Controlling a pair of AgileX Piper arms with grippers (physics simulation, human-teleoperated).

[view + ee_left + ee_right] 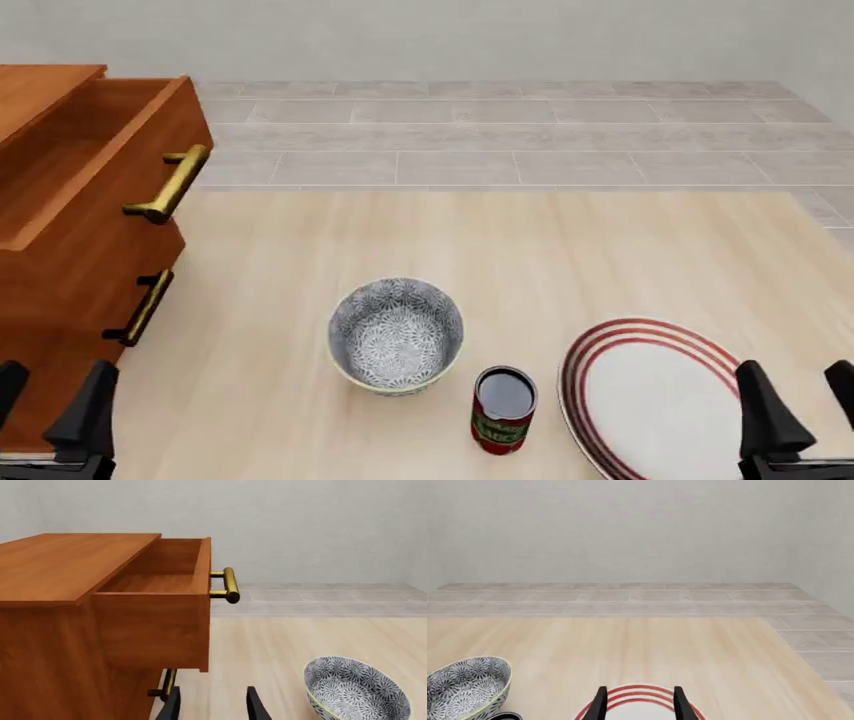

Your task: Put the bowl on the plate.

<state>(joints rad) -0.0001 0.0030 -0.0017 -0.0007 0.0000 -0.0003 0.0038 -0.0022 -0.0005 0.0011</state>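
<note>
Near the counter's [561, 250] near edge, about midway along it, stands the bowl [395, 335], upright, with open wood all round except for a red can [503, 410] just beside it towards the right. The plate [654, 400] lies flat at the near right corner, close to the can but apart from the bowl. Along the left edge a wooden cabinet [67, 250] stands with its top drawer [80, 150] pulled out, its brass handle [167, 185] jutting over the counter. The far half of the counter is bare. The left pincer [47, 410] hangs by the cabinet front, fingers spread, holding nothing. The right pincer [801, 405] hovers over the plate's right rim, likewise spread and empty. Both point forward.
</note>
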